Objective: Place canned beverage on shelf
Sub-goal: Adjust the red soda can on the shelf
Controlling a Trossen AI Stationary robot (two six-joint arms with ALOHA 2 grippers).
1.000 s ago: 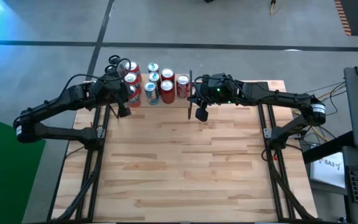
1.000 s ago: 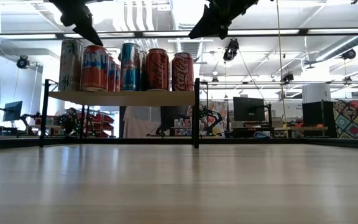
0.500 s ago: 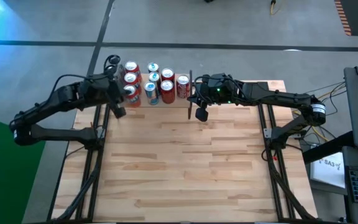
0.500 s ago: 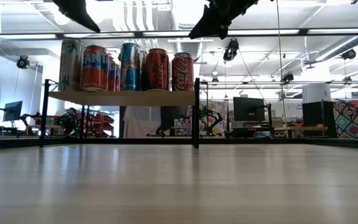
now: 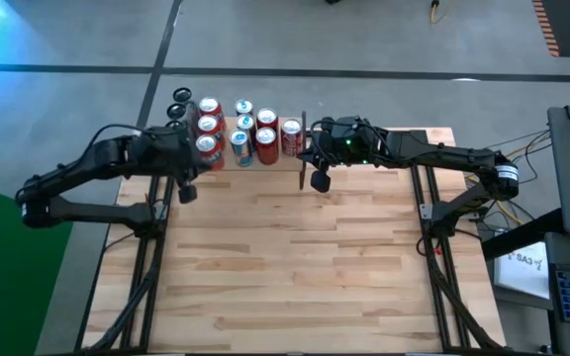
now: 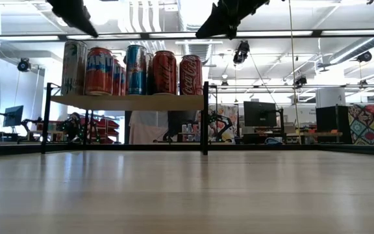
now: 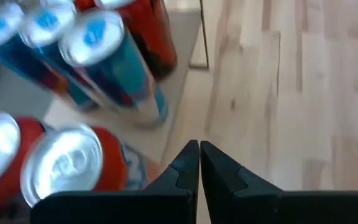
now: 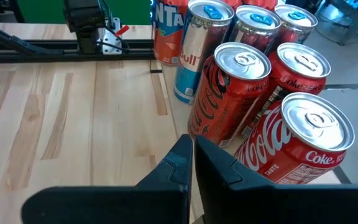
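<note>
Beside the shelf's left end, the left gripper [image 5: 187,192] hangs clenched and empty over the desk; off the shelf's right end, the right gripper [image 5: 320,182] is likewise pinched shut on nothing. Every can [image 5: 265,140] in view stands upright on the shelf [image 6: 128,101] at the desk's far edge, and none is left on the desk, so the placing looks finished, with only the arms to withdraw. Labels read "Coca-Cola" and "Coke" [image 8: 298,142], "Red Bull" [image 8: 194,50], and orange "Fanta" [image 6: 99,70].
</note>
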